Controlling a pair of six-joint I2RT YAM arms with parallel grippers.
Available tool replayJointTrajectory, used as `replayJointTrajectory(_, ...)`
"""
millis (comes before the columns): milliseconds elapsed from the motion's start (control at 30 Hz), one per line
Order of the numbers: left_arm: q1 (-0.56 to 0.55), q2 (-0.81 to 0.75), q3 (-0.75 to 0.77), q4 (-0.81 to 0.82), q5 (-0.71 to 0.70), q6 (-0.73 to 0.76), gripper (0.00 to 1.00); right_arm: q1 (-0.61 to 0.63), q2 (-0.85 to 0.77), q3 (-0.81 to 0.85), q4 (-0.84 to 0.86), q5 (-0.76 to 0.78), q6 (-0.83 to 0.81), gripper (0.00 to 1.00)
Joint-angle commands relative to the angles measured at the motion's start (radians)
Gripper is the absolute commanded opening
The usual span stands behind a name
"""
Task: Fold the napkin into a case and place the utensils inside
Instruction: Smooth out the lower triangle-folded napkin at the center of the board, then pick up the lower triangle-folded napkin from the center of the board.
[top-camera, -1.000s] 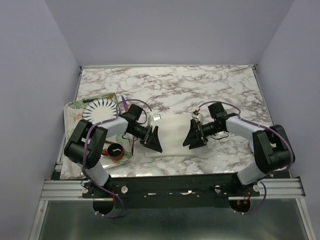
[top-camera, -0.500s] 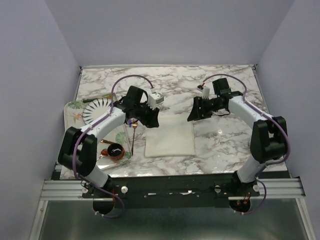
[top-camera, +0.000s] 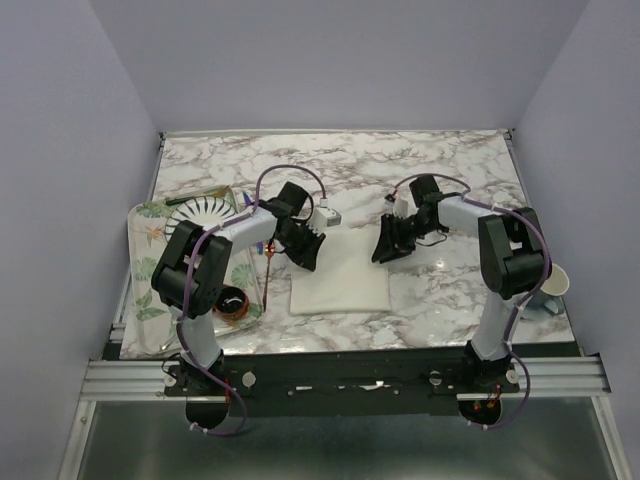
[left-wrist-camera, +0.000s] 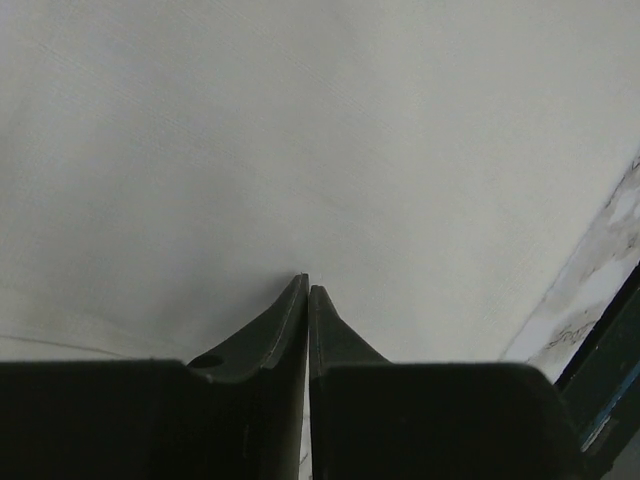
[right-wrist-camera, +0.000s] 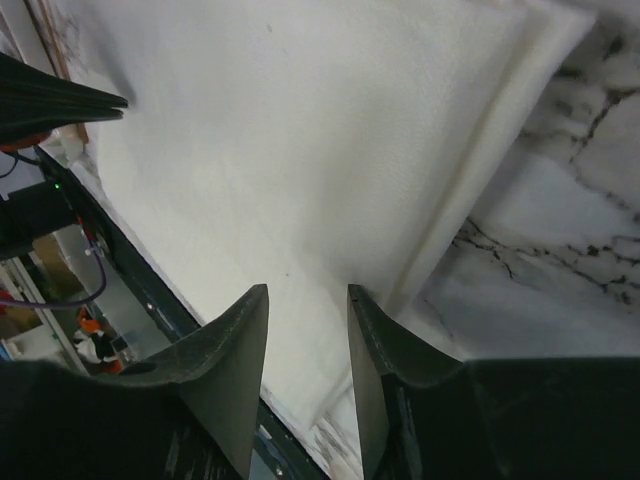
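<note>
The cream napkin (top-camera: 340, 275) lies flat as a folded rectangle mid-table. My left gripper (top-camera: 306, 250) is down near the middle of its left edge. In the left wrist view the napkin (left-wrist-camera: 330, 130) fills the frame and my left gripper (left-wrist-camera: 307, 284) has its jaws drawn together, with nothing between them. My right gripper (top-camera: 386, 246) is near the middle of the right edge. In the right wrist view my right gripper (right-wrist-camera: 307, 290) stands open, straddling the napkin (right-wrist-camera: 280, 150) just inside its layered right edge. Of the utensils, a thin copper handle (top-camera: 268, 272) shows beside the napkin's left edge.
A floral tray (top-camera: 145, 228) at the left holds a striped white plate (top-camera: 195, 215) and a dark bowl (top-camera: 232, 300). A white cup (top-camera: 556, 284) stands at the table's right edge. Lavender walls enclose the marble table (top-camera: 340, 170) on three sides.
Both arms swung from the napkin's sides up and away, then came down on its side edges. Both grippers' jaws narrowed, the left fully.
</note>
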Motion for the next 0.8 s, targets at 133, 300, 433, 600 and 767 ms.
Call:
replayJointTrajectory(133,-0.025,-0.031,-0.091,-0.079,-0.018,0.084,0.13,0.023,-0.060,-0.211,0.004,-0.041,0.011,0.45)
replayJointTrajectory(300,-0.036,-0.057,-0.106,-0.105,-0.001,0.096,0.12,0.025,-0.146,-0.254,-0.042,-0.050,-0.030,0.48)
replayJointTrajectory(433,-0.033,-0.113,-0.083,-0.109,0.025,0.081,0.15,0.002,-0.261,-0.190,-0.099,-0.065,-0.055,0.56)
replayJointTrajectory(600,-0.022,-0.121,-0.062,-0.094,0.035,0.065,0.17,-0.056,-0.257,-0.093,-0.116,0.027,-0.082,0.60)
replayJointTrajectory(767,-0.022,-0.118,-0.049,-0.085,0.064,0.073,0.17,-0.087,-0.118,0.040,-0.151,0.073,-0.122,0.65)
